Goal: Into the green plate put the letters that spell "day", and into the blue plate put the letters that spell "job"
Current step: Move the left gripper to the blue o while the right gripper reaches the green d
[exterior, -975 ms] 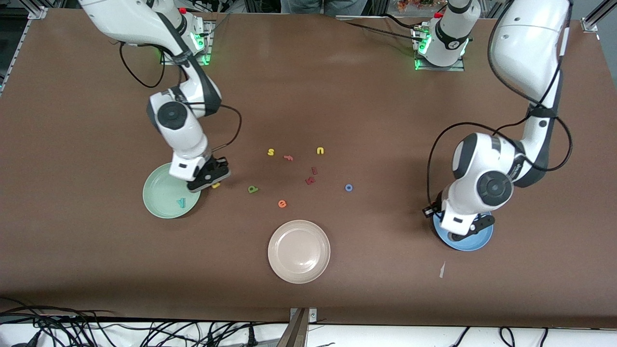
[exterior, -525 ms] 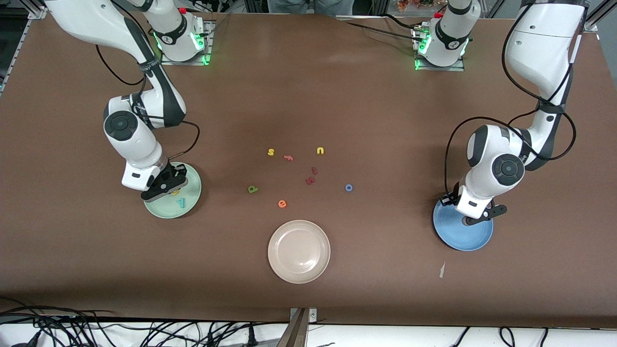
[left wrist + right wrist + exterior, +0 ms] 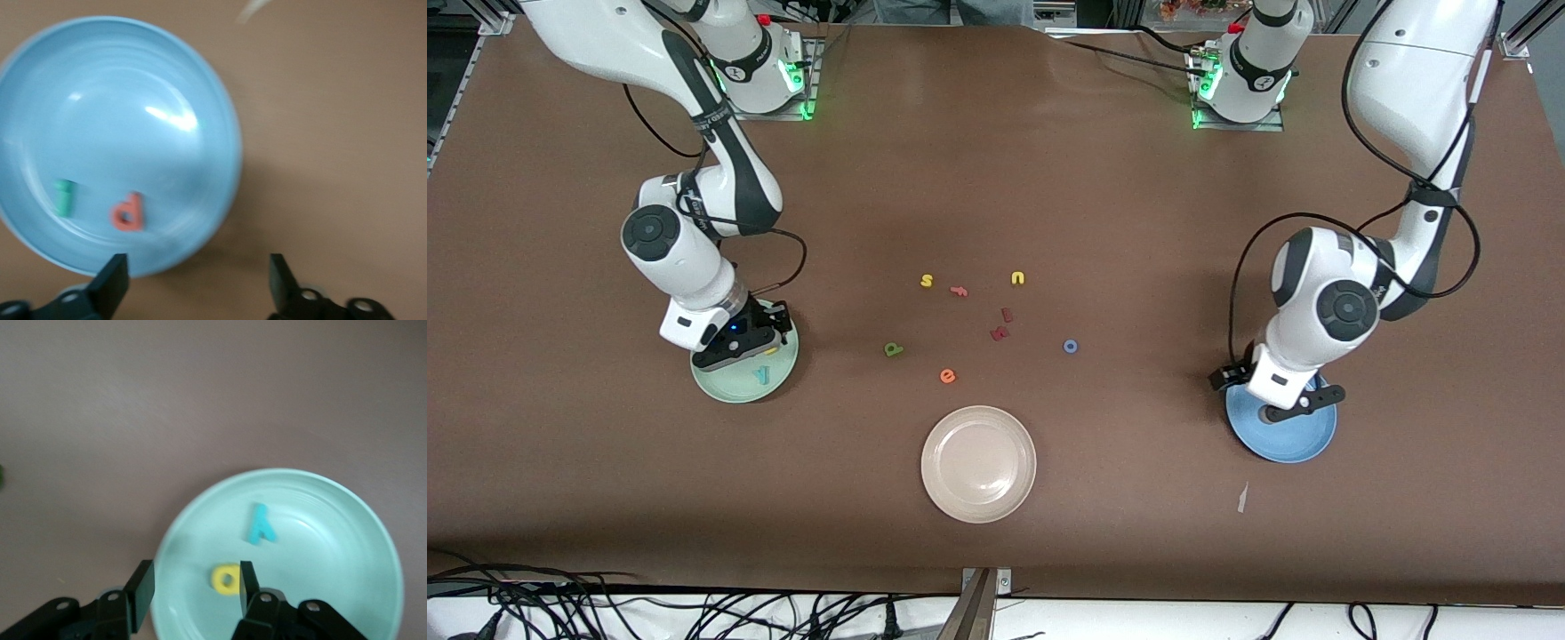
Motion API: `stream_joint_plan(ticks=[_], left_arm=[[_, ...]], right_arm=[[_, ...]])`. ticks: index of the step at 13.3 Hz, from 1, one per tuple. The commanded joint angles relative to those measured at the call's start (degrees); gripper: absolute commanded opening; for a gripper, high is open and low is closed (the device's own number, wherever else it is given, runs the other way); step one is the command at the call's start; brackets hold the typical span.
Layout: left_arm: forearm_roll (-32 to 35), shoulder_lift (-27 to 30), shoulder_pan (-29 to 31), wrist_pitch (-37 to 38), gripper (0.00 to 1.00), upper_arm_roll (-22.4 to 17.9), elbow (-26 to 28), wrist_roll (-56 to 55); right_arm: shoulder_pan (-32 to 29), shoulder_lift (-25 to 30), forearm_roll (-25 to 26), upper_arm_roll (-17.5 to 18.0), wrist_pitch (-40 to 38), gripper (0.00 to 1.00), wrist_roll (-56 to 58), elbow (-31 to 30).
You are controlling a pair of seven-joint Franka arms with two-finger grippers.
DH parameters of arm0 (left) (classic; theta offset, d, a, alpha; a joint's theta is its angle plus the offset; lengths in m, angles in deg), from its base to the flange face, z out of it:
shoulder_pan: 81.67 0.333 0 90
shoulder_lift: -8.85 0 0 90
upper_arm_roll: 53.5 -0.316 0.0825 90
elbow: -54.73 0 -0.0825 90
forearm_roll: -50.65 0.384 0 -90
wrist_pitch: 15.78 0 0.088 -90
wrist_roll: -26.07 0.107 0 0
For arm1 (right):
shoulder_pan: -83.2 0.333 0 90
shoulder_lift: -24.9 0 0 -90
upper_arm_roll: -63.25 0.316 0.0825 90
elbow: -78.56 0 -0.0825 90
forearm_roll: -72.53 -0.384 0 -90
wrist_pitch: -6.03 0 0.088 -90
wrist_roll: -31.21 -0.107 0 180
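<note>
While both grippers gape empty (left [image 3: 198, 283], right [image 3: 193, 587]), two letters per plate, green plate [image 3: 729, 387], blue plate [image 3: 1303, 444].

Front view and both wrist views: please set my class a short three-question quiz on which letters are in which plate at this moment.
1. True or false: the green "d" lies on the table, not in the green plate.
2. Which letters lie in the blue plate?
A) the teal "j" and the pink "b"
B) the yellow "s" and "u"
C) the orange "e" alone
3. Fill in: the blue "o" lies on the ____, in no plate.

Key: 1 true; 2 A; 3 table.
</note>
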Motion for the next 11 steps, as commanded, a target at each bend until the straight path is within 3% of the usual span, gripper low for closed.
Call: stream_joint_plan(ticks=[1,6,11], left_arm=[[-0.28,0.09,-5.51,1.40,1.00,1.69,-0.93,-9.27],[0.41,-5.18,-17.12,1.40,1.00,1.61,-6.64,-23.45],[0.60,-8.17,-20.04,0.87,0.99,1.60,-7.35,-25.40]], right_arm=[[3.20,-3.68,-1.20,0.55,-0.72,0.59,-7.16,5.70],[7.94,-7.37,-0.94,1.69,-0.19,0.64,-16.05,8.53],[12.08,-10.89,-0.59,1.69,2.00,0.68,-24.05,10.11]])
